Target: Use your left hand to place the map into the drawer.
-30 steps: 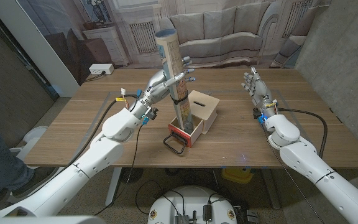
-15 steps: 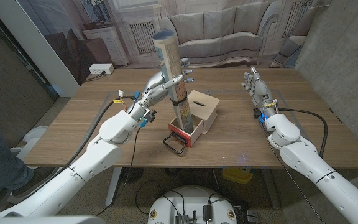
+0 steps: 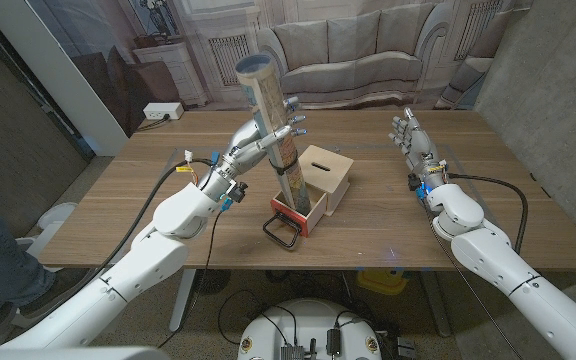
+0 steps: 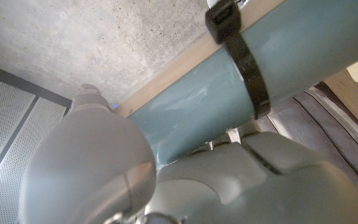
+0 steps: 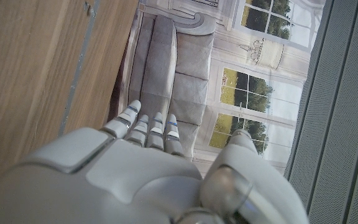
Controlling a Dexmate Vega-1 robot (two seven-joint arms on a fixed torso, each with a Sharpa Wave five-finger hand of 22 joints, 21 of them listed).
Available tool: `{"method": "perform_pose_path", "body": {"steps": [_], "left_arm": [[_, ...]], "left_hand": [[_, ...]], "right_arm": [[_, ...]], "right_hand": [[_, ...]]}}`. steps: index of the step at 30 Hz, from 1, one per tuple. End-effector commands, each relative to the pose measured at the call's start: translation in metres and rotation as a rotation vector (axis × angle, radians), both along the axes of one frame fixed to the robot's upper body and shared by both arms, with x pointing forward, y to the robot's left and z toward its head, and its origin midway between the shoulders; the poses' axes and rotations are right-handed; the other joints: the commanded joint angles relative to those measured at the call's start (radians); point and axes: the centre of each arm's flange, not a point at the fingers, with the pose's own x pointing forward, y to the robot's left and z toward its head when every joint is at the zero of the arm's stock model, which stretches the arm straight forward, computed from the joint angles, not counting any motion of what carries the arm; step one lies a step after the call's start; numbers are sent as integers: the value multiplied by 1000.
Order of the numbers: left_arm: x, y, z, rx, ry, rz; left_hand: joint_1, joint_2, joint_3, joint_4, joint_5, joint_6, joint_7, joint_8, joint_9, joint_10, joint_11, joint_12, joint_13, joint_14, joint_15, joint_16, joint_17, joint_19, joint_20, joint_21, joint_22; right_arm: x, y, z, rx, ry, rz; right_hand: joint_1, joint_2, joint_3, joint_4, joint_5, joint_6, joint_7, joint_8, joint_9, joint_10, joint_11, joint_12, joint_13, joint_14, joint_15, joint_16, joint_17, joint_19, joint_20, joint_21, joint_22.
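We start with the wooden table point(image 3: 118, 215), where a small wooden box point(image 3: 320, 180) stands near the middle with its red-fronted drawer point(image 3: 298, 212) pulled open toward us, a black loop handle point(image 3: 281, 232) at its front. Rising out of that drawer is the map point(image 3: 273, 125), a long rolled tube with a dark band round it. Its lower end appears to sit inside the drawer, while its upper end leans away to the robot's left and up, so the long axis runs steeply, tilted from upright rather than lying along the drawer.

Our left hand point(image 3: 268, 135) grips the tube at about mid-height, fingers wrapped round it; the left wrist view shows the blue-grey roll point(image 4: 229, 81) pressed against the palm with the band point(image 4: 241, 59) crossing it. Our right hand point(image 3: 408, 135) stands well apart to the right, holding nothing, fingers straight and fairly close together.

To do this step well, we judge that the tube looks much longer than the drawer, so it can only rest standing or propped. We should keep the lower end seated against the drawer floor, ease the lean gently, and loosen the fingers only once the roll seems settled; letting go early risks it toppling or tipping the light box.
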Motion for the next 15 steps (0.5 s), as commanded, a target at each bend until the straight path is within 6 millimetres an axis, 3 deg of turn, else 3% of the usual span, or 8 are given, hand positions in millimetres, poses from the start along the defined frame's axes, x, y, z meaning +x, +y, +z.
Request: {"method": "perform_pose_path", "body": {"steps": [1, 15], "left_arm": [[-11, 9, -8, 10, -16, 50], [-31, 23, -17, -5, -49, 100]], "left_hand": [[-7, 0, -7, 7, 7, -8, 5, 7, -1, -7, 0, 5, 2, -6, -2, 6, 3, -8, 0, 2, 3], [-20, -5, -16, 12, 9, -8, 4, 10, -2, -14, 6, 7, 0, -19, 3, 7, 2, -28, 1, 1, 2]], "right_arm": [[-2, -3, -4, 6, -2, -2], [-3, -2, -6, 5, -7, 2]], "right_hand": [[2, 5, -1, -4, -2, 0, 0, -2, 3, 7, 1, 2, 2, 2, 3, -3, 3, 12, -13, 0, 2], [2, 5, -2, -6, -2, -1, 0, -3, 3, 8, 2, 2, 2, 1, 1, -3, 3, 12, -13, 0, 2]]}}
